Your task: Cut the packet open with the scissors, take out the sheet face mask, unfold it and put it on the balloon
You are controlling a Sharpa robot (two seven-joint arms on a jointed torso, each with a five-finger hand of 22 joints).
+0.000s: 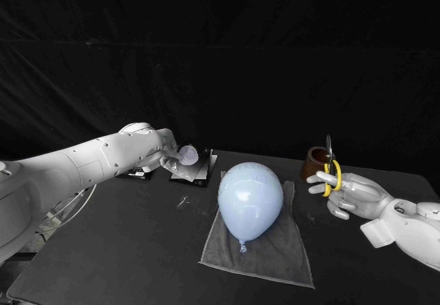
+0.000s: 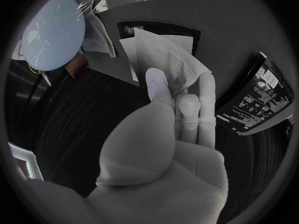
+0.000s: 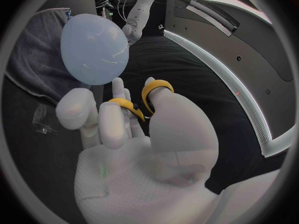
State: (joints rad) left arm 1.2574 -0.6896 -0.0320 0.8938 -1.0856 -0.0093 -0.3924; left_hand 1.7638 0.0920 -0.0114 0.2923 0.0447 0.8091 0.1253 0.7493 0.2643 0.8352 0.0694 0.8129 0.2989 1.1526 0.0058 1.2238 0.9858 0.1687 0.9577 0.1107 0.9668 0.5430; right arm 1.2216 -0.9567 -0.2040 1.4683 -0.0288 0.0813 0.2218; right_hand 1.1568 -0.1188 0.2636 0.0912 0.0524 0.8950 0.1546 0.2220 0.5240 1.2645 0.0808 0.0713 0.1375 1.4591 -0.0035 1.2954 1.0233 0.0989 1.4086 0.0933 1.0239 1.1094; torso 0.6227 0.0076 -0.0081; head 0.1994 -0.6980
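Plainly, in the head view the packet [image 1: 189, 154] is pinched by the left hand [image 1: 172, 160] just left of the surface's [image 1: 119, 254] centre — well apart from the scissors [image 1: 330, 166], held blades-up by the right hand [image 1: 353, 194], the balloon [image 1: 249, 197] between. In the left wrist view the packet is seen clamped; in the right, the yellow handles gripped.

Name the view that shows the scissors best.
Head view: the scissors stand whole, blades up, yellow handles in the right hand. Right wrist view shows the handles on the fingers, blades hidden behind the hand. Left wrist view has a yellow speck beside the balloon, too small to tell.
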